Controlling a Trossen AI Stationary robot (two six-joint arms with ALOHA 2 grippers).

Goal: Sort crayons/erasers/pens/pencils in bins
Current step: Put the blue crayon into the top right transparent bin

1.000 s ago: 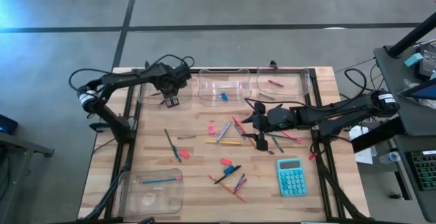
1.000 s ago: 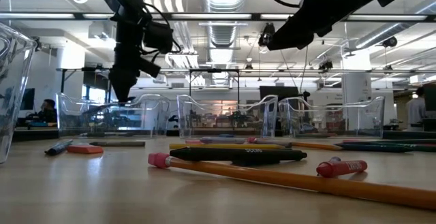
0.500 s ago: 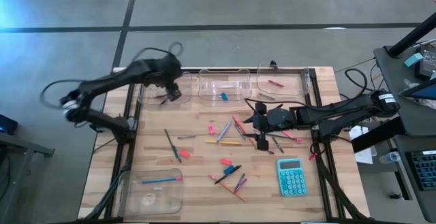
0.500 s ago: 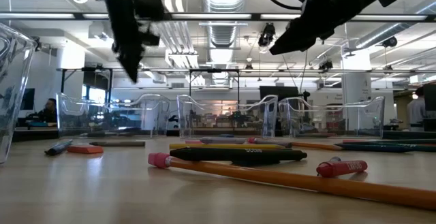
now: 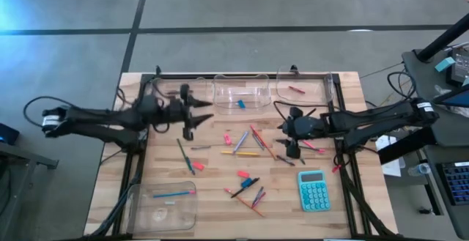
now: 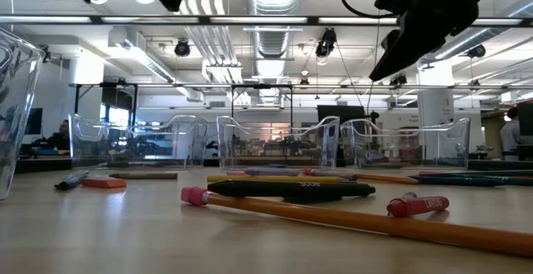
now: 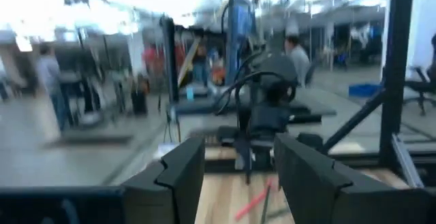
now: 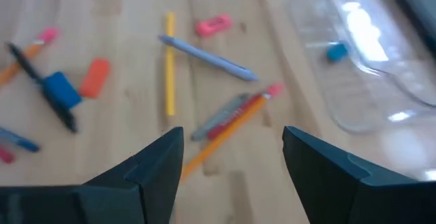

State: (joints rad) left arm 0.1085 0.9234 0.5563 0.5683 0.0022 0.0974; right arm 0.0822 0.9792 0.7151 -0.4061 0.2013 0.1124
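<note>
Lying scattered across the middle of the wooden worktop are the things to be sorted: long thin bright pencils, slim dark pens, short stubby crayons and small chunky pink and blue erasers. All look light and stiff; the sticks are round and will likely roll or skid if nudged from one side, so the sound hold is across the shaft near the middle, where a stick balances. The erasers are soft-edged blocks, probably grippy, best taken across their short sides.

Around the pile stand the four clear plastic rectangular bins, three in a row along the far edge and one at the near left corner. One holds a blue eraser, another a red crayon, and the near one a blue and pink stick; the left bin of the far row is partly hidden by the arm.

The right tool hangs over the right side of the pile with its fingers spread and nothing between them; the wrist view looks down on a yellow pencil and an orange one. The left tool is raised off the worktop near the left far bin, fingers apart and empty.

A teal calculator lies near the right edge, outside the sorting.
</note>
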